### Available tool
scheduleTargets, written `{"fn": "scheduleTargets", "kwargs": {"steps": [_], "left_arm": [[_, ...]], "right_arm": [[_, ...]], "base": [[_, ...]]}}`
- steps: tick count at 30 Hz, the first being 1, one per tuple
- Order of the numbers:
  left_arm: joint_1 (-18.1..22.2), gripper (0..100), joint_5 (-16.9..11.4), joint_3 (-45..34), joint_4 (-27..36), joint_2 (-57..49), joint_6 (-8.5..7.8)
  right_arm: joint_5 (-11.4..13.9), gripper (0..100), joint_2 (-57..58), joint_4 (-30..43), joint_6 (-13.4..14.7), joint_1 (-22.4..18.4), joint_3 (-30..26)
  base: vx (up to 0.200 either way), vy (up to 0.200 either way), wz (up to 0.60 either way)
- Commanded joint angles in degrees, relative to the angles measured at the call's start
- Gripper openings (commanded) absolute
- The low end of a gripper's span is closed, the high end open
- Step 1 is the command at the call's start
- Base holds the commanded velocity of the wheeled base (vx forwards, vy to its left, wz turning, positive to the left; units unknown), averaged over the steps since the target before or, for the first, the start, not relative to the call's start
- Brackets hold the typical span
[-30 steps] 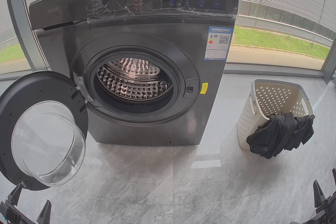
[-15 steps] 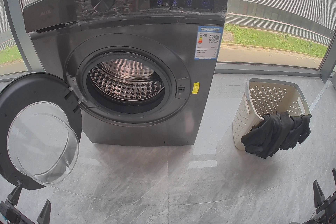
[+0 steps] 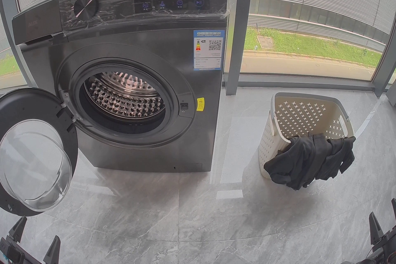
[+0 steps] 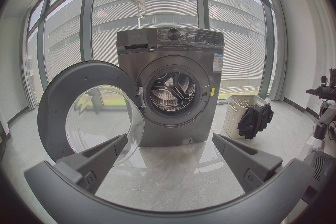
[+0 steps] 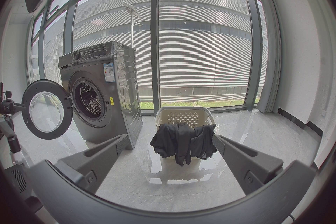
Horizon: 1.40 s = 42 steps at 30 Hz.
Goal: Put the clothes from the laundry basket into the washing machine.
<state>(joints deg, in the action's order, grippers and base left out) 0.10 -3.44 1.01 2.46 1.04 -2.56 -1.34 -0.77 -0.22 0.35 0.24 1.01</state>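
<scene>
I am looking down at a grey washing machine standing on a pale marble floor in front of tall windows. Its round door is hanging fully open toward the robot's left, and the steel drum is showing no cloth inside. To the right of the machine, well apart from it, a cream laundry basket is sitting on the floor. Dark clothes are draping over its near rim and hanging down the outside.

I am holding both arms low, close to the robot. The left claw is gaping wide with nothing in it, facing the machine. The right claw is likewise spread wide and empty, pointing straight at the basket and well short of the clothes.

I am judging this to be the opening step: nothing is picked up yet, and all the laundry is waiting at the basket. The next move is calling for bringing the right claw in over the near rim and closing on the bunched cloth, pinching fabric rather than plastic.

Open floor is lying between the robot, the basket and the machine. The edges I am minding are the basket's rim, the door jutting out on the left, and the drum's lip when carrying cloth across.
</scene>
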Motion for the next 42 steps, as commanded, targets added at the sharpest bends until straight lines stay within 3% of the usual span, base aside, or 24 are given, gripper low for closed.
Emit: {"fn": "scheduleTargets", "kwargs": {"steps": [1,42], "left_arm": [[-0.01,100,0.01,-1.01,0.0,-1.04,-0.08],[-0.01,100,0.01,-1.01,0.0,-1.04,-0.16]], "right_arm": [[0.02,100,0.77,-0.04,0.0,0.02,-1.01],[0.02,100,0.77,-0.04,0.0,0.02,-1.01]], "base": [[0.0,0.0,0.0],[0.0,-0.195,0.0]]}}
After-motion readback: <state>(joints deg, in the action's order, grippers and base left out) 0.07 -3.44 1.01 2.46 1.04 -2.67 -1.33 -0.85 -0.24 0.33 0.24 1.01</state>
